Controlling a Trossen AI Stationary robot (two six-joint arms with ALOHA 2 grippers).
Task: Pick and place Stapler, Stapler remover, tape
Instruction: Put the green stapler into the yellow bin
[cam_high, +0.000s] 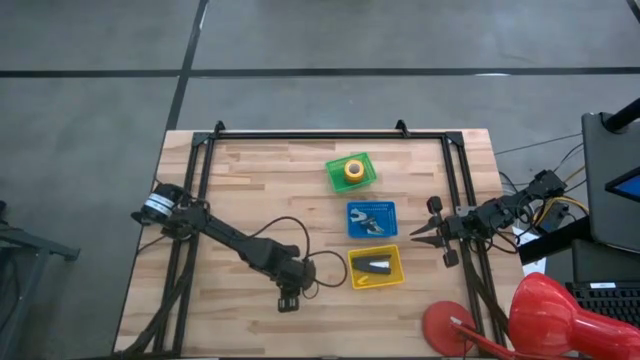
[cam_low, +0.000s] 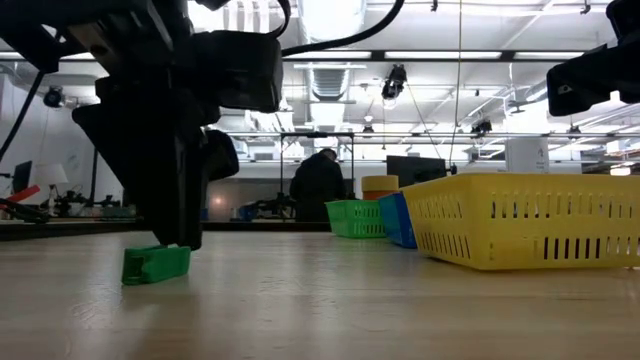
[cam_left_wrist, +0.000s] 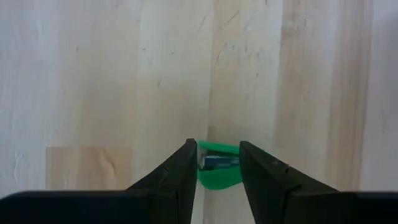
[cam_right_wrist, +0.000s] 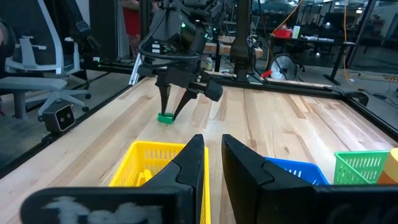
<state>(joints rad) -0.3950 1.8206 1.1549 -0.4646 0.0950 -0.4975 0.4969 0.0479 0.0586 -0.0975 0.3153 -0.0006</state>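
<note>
Looks like the left tool (cam_high: 288, 300) is down on the counter (cam_high: 250, 180) straddling a small green piece (cam_left_wrist: 219, 177), can't tell if it's pinching yet, stapler (cam_high: 375, 266) already in the yellow basket (cam_high: 352, 272), right tool (cam_high: 420, 232) parked slightly open, so next comes a firm squeeze and lift.

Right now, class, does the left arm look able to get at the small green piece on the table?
Probably yes. The left tool is down at the green piece, which lies on bare wood with nothing between them; the baskets stand well aside.
</note>
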